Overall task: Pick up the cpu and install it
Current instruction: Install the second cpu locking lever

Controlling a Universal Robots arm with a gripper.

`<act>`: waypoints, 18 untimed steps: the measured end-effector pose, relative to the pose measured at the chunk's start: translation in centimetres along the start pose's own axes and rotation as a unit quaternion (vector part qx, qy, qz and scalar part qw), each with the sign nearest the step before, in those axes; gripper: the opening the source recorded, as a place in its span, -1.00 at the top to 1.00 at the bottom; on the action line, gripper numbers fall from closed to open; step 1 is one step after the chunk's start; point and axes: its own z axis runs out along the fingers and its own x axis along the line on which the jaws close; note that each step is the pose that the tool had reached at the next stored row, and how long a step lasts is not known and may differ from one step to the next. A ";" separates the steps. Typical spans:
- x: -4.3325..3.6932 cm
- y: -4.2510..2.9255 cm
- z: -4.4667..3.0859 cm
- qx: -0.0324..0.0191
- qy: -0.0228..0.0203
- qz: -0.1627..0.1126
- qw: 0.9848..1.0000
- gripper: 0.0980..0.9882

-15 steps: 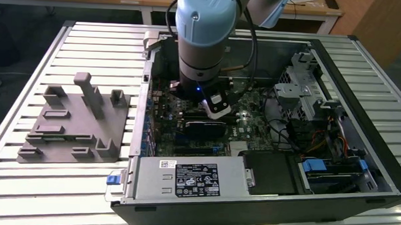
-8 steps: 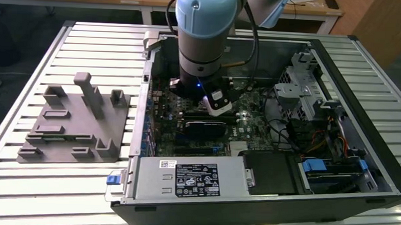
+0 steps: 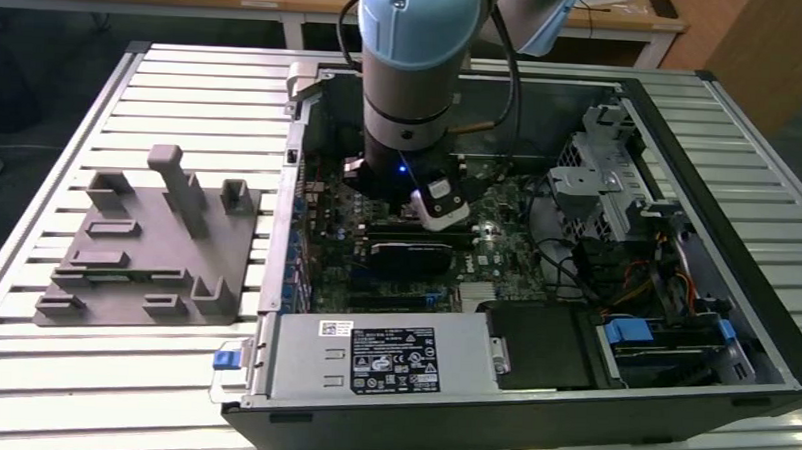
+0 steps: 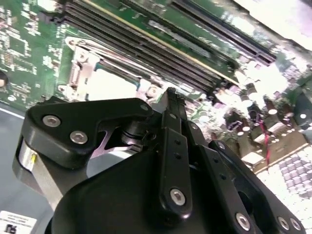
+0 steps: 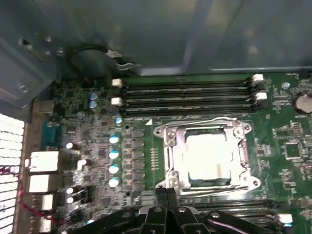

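A: Risk first. The cpu (image 5: 210, 157) already lies inside the motherboard socket (image 5: 170, 146), pale top up, with the metal retention frame around it. If it sits slightly skewed against the frame, any downward press from the arm would likely bend contacts underneath. Seating cannot be judged from these views.

B: Agreed. Second hazard: the pincer (image 5: 167, 195) hangs just beside the socket's edge, close over the board. A sideways drift could clip the frame or the memory slots (image 5: 185, 95) next to it.

A: State of the pincer?

B: Clenched. In both wrist views the two black fingers (image 4: 171, 105) meet at the tips with no gap showing, and nothing is between them. It holds nothing and, as far as can be told, touches nothing; tips look apart from the chip.

A: Exterior view?

B: The arm (image 3: 410, 65) reaches down into the open computer case (image 3: 718, 326), wrist over the middle of the board. The grey fixture (image 3: 147, 251) stands well apart on the slatted surface (image 3: 49, 353), toward the exterior view's left.

A: Latch condition on the frame?

B: Unclear, cannot tell whether it is locked.
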 end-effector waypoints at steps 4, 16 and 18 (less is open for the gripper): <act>-0.21 1.42 0.37 0.001 0.000 0.000 1.000 0.98; -2.77 2.67 0.77 0.020 -0.002 0.003 1.000 0.98; -3.07 2.93 0.84 0.023 -0.002 0.003 1.000 0.98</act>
